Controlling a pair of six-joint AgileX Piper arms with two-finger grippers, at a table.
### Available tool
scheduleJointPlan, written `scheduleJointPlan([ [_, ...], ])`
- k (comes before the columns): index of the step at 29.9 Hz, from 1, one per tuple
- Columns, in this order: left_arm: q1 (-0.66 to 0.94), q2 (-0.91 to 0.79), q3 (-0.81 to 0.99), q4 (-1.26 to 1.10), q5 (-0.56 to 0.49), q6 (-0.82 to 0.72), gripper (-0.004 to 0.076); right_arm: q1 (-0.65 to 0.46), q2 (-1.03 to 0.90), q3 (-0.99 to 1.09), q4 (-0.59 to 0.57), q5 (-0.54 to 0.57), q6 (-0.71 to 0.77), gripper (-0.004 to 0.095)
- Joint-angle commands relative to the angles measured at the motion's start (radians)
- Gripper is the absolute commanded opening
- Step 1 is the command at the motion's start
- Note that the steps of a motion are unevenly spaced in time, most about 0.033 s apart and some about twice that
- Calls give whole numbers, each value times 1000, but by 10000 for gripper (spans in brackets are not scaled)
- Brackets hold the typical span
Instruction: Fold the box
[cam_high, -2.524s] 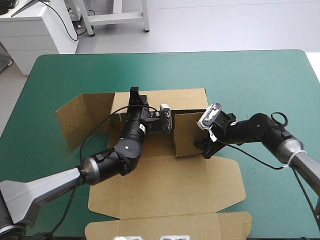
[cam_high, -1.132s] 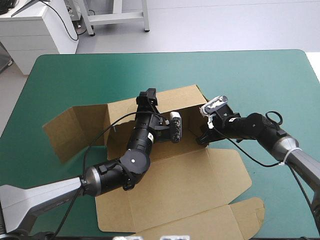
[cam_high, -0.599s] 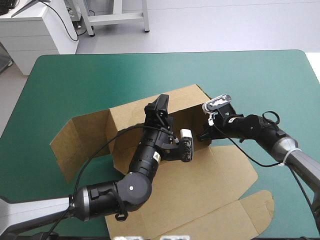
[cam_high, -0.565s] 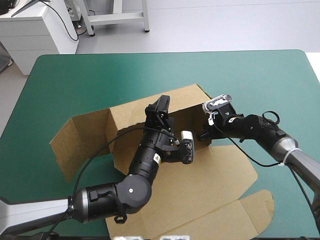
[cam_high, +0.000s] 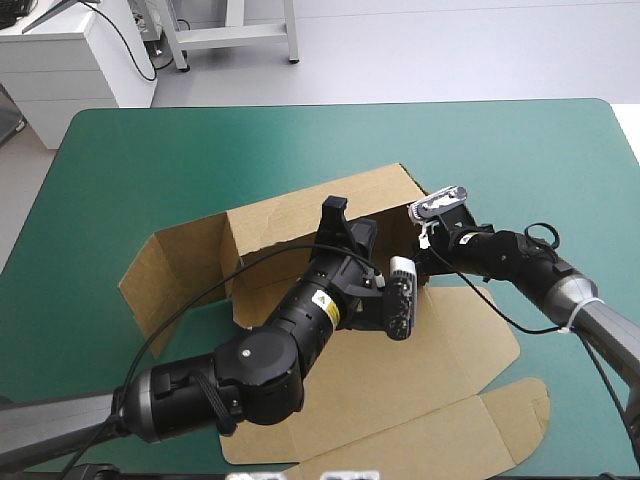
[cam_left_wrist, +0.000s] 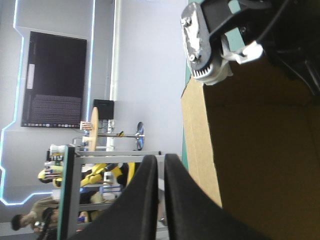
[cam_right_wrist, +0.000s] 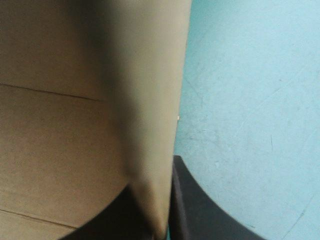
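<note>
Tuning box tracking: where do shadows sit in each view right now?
High view: the brown cardboard box is deeply shadowed inside, with a dark patch on the teal-green table cover beside its raised wall. Left wrist view: the wall's inner face is shaded, its edge brighter. Right wrist view: a dark band runs down the board pinched in the black-fingered right claw.

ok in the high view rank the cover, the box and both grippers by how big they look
1. teal-green cover
2. box
3. left gripper, right gripper: unranked; left is raised nearer the camera, right partly hidden by board.
</note>
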Motion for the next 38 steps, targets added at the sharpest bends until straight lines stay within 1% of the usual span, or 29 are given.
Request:
scheduleJointPlan([
  [1, 45, -37, -167, -141, 16, 117, 21, -5, -65, -24, 8, -62, 4, -19],
  [4, 133, -37, -284, -334, 55, 221, 21, -5, -76, -26, -19, -63, 12, -19],
  [6, 206, -37, -362, -433, 84, 261, 20, -5, -80, -30, -42, -61, 34, -19],
  [9, 346, -37, -456, -553, 138, 272, 20, -5, -84, -36, -73, -54, 63, -19],
  [14, 586, -39, -533, -698, 261, 267, 19, -7, -84, -40, -91, -2, 93, -19],
  [17, 718, -46, -534, -725, 291, 203, 15, -7, -84, -61, -122, 95, 110, -19],
  [21, 867, -54, -534, -725, 321, 139, 15, -7, -84, -130, -236, 245, 239, -19],
  [24, 943, -65, -534, -762, 325, 135, 15, -7, -84, -193, -345, 343, 349, -19],
  [27, 1001, -69, -534, -802, 324, 135, 15, -7, -82, -262, -424, 440, 412, -19],
  [30, 1032, -69, -534, -814, 331, 135, 15, -7, -82, -309, -463, 542, 458, -19],
  [33, 1044, -69, -534, -816, 332, 137, 15, -7, -82, -327, -444, 632, 469, -19],
  [35, 1046, -69, -534, -823, 332, 137, 15, -7, -82, -327, -439, 644, 469, -19],
  [38, 1046, -69, -534, -823, 329, 137, 15, -7, -69, -329, -459, 628, 464, -21],
])
